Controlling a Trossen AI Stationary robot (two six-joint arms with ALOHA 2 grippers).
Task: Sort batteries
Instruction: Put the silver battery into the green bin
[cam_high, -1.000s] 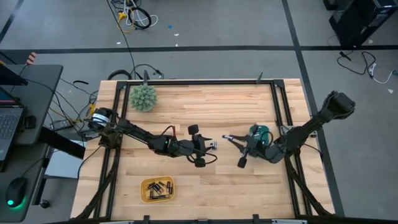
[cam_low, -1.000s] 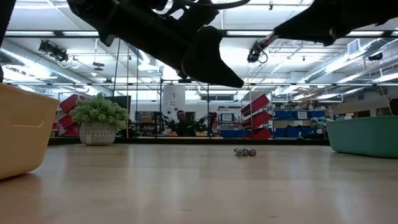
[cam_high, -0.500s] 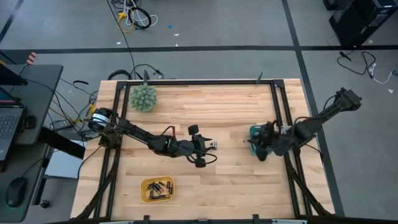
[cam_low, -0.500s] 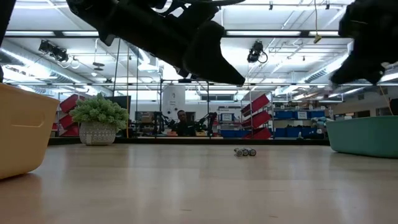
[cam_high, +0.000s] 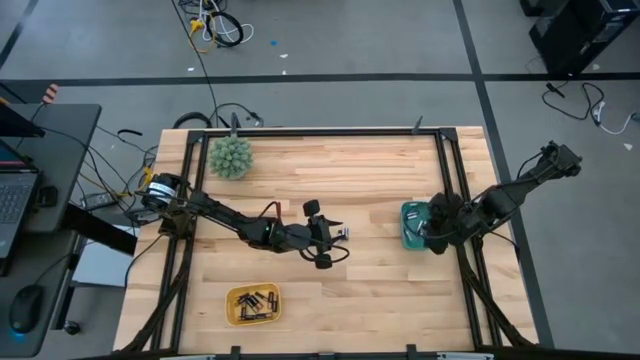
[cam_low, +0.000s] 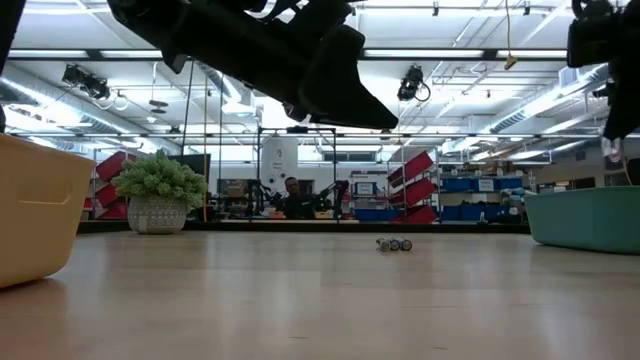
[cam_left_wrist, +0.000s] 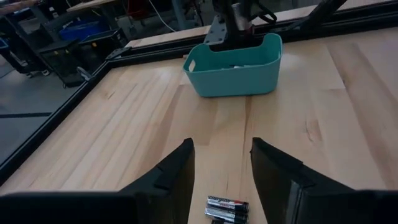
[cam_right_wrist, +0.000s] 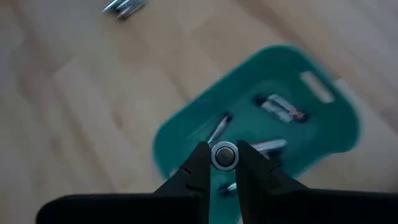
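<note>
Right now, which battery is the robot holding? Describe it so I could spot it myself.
Find the teal bin on the table's right side; the right gripper hangs over it. Pinched between its two dark fingers is one battery, seen end-on as a silvery disc, unlike the others lying flat in the bin below.

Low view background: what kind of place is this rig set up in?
Probably a robotics lab or workshop. Behind the wooden table are long ceiling strip lights, shelving with blue storage bins and a person seated among equipment. The high view adds a laptop desk and loose floor cables.
</note>
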